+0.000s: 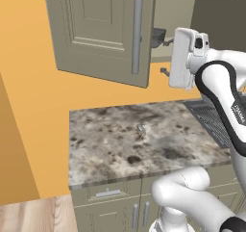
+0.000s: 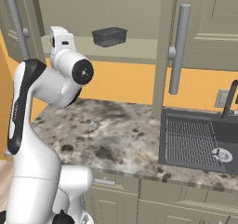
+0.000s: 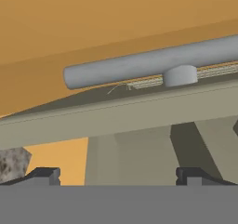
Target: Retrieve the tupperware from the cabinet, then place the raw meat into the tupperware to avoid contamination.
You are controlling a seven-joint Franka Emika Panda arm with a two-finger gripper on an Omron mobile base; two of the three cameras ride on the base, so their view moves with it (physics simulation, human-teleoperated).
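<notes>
Your fingers (image 3: pixel 118 174) stand spread wide, gripping nothing, facing the olive-grey wall cabinet's (image 2: pixel 204 28) grey bar handle (image 3: pixel 153 62), while the dark smoky plastic tupperware tub (image 2: pixel 109 36) sits on its shelf (image 2: pixel 135 49).

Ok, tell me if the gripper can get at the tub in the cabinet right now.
Probably yes. The cabinet doors stand open and the tub sits alone, set back from the front of the shelf. The gripper, jaws wide, faces a door handle, so it must turn first.
</notes>
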